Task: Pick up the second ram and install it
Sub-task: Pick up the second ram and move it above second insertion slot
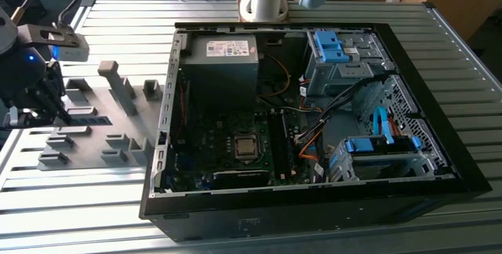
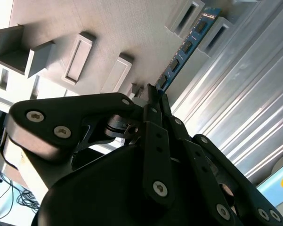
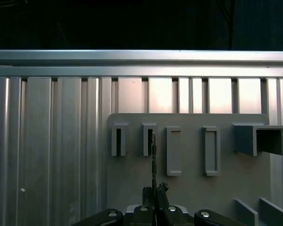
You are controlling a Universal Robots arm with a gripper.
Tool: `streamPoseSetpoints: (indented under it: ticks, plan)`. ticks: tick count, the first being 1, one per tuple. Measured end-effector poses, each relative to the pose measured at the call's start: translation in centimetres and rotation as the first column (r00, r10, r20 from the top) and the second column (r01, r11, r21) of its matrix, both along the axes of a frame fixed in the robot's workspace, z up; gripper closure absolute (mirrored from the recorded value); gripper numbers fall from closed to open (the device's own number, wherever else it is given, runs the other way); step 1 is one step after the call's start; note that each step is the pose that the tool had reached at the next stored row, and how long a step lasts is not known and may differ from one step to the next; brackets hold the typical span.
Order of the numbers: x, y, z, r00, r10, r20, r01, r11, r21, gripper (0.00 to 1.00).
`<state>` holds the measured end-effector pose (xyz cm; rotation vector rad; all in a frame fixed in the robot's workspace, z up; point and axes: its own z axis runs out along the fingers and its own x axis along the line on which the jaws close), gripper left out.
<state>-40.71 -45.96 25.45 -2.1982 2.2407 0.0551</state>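
**Second ram gripped at the fixture plate, install not yet done**

The second ram (image 2: 184,46) stands on edge over the gray fixture plate (image 1: 88,143), running past two of its slotted holders. Your fingers (image 2: 155,127) are closed tight on its near end. From these pictures you cannot tell whether the stick rests in the plate or is lifted clear of it. The plate lies at the edge of the slatted metal surface (image 1: 79,219) on the exterior view's left, just beside the open computer case (image 1: 314,210). Judge the pick-up as underway: you have the grasp, but the stick is well apart from the motherboard (image 1: 227,130) inside the case, so the whole install is left.
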Motion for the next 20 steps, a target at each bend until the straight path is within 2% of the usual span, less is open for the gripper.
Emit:
streamPoseSetpoints:
  ticks: [20]
  plan:
    - [0.0, 0.0, 1.18, 1.0, 0.0, -0.0001, 0.0, 1.0, -0.0001, 0.86]
